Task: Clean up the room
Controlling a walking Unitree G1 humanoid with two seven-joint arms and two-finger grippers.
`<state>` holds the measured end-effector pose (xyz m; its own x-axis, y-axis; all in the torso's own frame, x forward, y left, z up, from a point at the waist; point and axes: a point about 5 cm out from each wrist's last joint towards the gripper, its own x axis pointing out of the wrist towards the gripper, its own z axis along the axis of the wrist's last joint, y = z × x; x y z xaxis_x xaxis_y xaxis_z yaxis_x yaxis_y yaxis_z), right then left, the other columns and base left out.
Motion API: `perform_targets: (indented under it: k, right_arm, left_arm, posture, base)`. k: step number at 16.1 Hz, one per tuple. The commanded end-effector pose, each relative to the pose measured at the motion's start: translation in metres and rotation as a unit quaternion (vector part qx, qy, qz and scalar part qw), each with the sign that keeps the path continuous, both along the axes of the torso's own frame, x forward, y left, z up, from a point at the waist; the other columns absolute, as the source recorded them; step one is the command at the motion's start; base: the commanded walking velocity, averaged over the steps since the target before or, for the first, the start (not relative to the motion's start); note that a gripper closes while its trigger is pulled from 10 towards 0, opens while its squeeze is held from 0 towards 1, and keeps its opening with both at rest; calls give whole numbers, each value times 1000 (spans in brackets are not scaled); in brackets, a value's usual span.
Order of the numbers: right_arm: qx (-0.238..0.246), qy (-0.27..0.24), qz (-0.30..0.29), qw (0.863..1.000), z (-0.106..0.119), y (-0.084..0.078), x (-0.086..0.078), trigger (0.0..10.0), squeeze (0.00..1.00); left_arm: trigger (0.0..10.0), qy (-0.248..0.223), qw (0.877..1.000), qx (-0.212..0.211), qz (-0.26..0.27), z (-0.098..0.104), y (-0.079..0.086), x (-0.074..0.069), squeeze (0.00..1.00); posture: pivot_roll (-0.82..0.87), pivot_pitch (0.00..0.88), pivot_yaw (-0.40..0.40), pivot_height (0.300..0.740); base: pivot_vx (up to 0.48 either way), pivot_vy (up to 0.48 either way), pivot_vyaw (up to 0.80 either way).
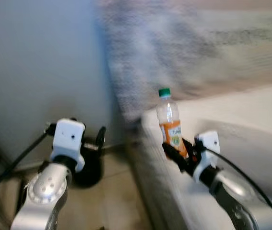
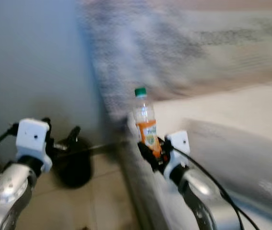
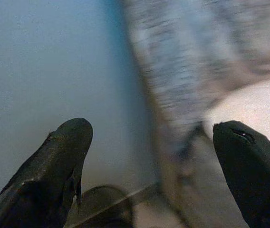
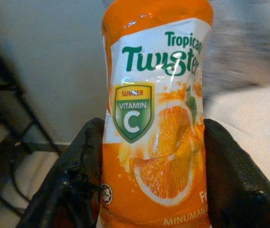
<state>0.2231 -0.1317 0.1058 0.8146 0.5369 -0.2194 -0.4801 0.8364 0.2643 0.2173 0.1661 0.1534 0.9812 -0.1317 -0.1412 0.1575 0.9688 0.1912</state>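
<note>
One clear plastic orange-drink bottle [image 4: 156, 118], green cap, label reading "Tropicana Twister", "Vitamin C"; clamped upright in right gripper [image 1: 178, 154]. Left gripper [image 3: 149, 166] fingers spread wide, holding nothing.

Motion-blurred across both eye views: grey patterned fabric [image 1: 184, 52] behind the bottle [image 1: 170, 125], weave unreadable. Bottle's cap and base cut off in the right wrist view, label text clipped at the edge. Dark round object [image 1: 89, 168] by the wall [image 1: 35, 67], identity unclear.
</note>
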Motion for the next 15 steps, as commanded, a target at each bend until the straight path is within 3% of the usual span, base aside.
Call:
perform_targets:
  k: [1,8,11,13,15]
  right_arm:
    - [-2,-13,9,1000,5,2,2,10000,0]
    - [-20,0,-3,1000,-4,-1,4,10000,0]
    - [-29,19,-44,998,-10,-7,12,10000,0]
    - [-62,34,-36,997,-18,-10,18,10000,0]
    - [-75,55,-49,994,-24,-12,20,10000,0]
  left_arm:
    - [10000,0,1000,4,6,0,1,0,0]
    - [10000,5,1000,9,2,-3,1,2,0]
    - [10000,8,1000,13,0,-5,2,3,0]
    - [10000,10,1000,15,-3,-6,4,5,0]
    - [10000,14,1000,12,-5,-7,3,4,0]
  posture:
    - [129,0,-34,740]
    - [126,0,-31,740]
    - [129,0,-37,740]
    - [133,0,-43,740]
    - [139,0,-52,740]
  base:
    - [300,0,800]
    - [301,0,800]
    - [298,0,0]
    - [298,0,0]
    - [300,0,-788]
